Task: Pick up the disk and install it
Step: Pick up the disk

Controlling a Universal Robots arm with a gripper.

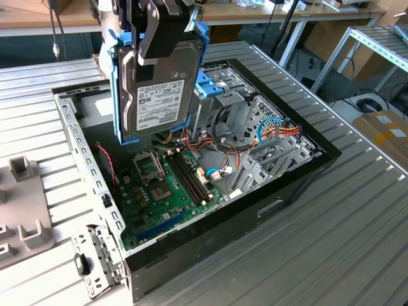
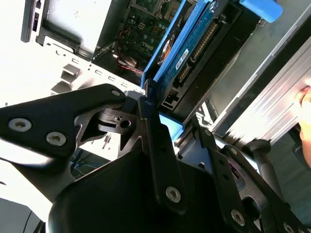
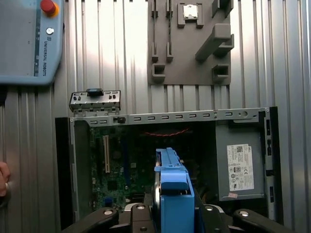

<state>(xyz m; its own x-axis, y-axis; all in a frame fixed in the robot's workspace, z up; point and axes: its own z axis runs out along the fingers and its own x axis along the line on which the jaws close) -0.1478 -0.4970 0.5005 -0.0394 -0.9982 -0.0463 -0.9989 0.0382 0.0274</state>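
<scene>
- At the exterior view's left, a grey fixture plate (image 1: 25, 213) lies on the ribbed tabletop (image 1: 319, 255), well apart from the work. It is probably put there so that parts have fixed places.
- The case (image 1: 210, 229) is laid flat with its open side upward. This is judged to make the inside reachable from above. The motherboard (image 1: 162, 191) is exposed on its floor.
- The disk (image 1: 156, 95) is held in the air above the open case. It is upright on its short edge, with the label turned to the exterior camera and the blue frame along its sides. No part of the case appears to be touched by it.
- The end effector (image 1: 162, 29) is clamped on the upper end of the disk. In the second wrist view the fingers (image 2: 155, 136) are seen pressed against both flat sides, and the disk (image 2: 187, 46) runs away from them. The grip at one end seems chosen so that the other end is free.
- At the exterior view's right of the disk, the drive cage (image 1: 255, 121) stands inside the case, near the disk but not touched by it.
- The disk is therefore judged to be picked up but not yet installed.
</scene>
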